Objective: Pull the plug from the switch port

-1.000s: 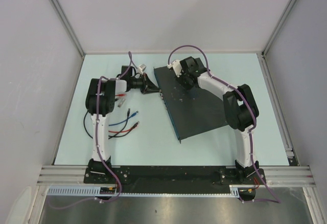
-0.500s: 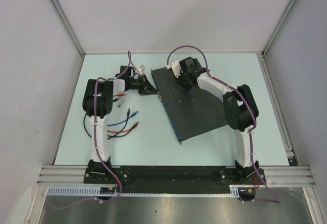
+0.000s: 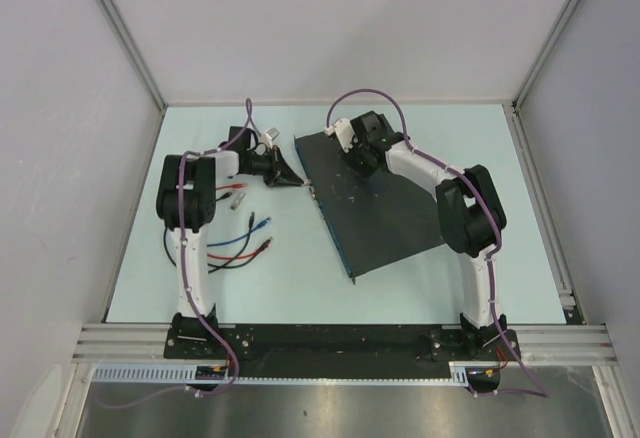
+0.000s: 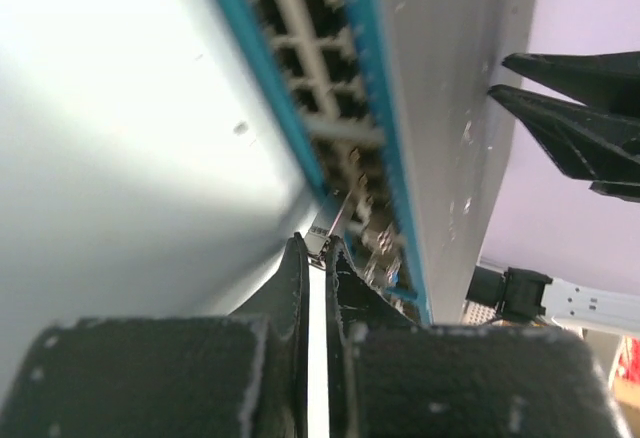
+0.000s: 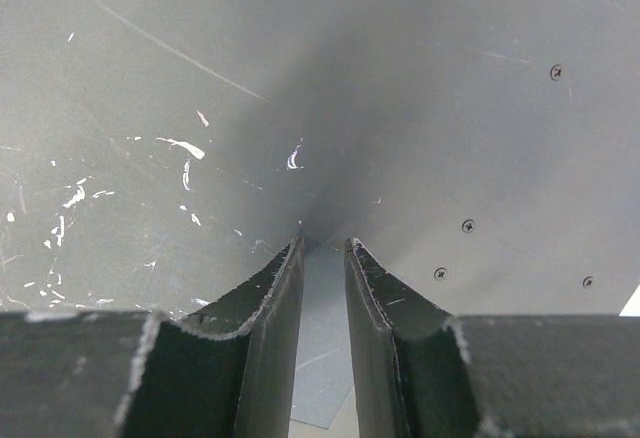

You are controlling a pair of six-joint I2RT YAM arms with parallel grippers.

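Top external view: the left wall panel [image 3: 60, 158] runs close along the 9 o'clock edge of the table [image 3: 300, 293], and the left arm stands just inside it. Loose red, blue and black cables [image 3: 235, 243] lie at that arm's 3 o'clock, with bare table between them and the switch [image 3: 395, 213]. The left gripper [image 3: 290, 175] points toward 3 o'clock, its tip near the switch's socket edge by the far corner. The switch lies right of centre, turned so its socket edge faces about 8 o'clock. Open table runs from it toward 6 o'clock up to the front rail [image 3: 340, 340], and a wider strip separates it from the right wall [image 3: 600, 158]. The right gripper [image 3: 362, 161] rests tips-down on the switch's top near its far end.

Since a second ago the left arm's shoulder and wrist have shifted toward 9 o'clock and its gripper has moved a little that way with the socket edge. The switch's far end has moved a little toward 9 o'clock, and the right arm has barely moved.

In the left wrist view the fingers are pinched almost together, with a small pale piece [image 4: 326, 241] at their tips. I cannot tell whether it is the plug. Two rows of sockets [image 4: 310, 28] sit framed in blue.

In the right wrist view the fingers stand a narrow gap apart with nothing between them. The top is dark grey and scratched, with white specks at left and small screws [image 5: 466, 226] at right.
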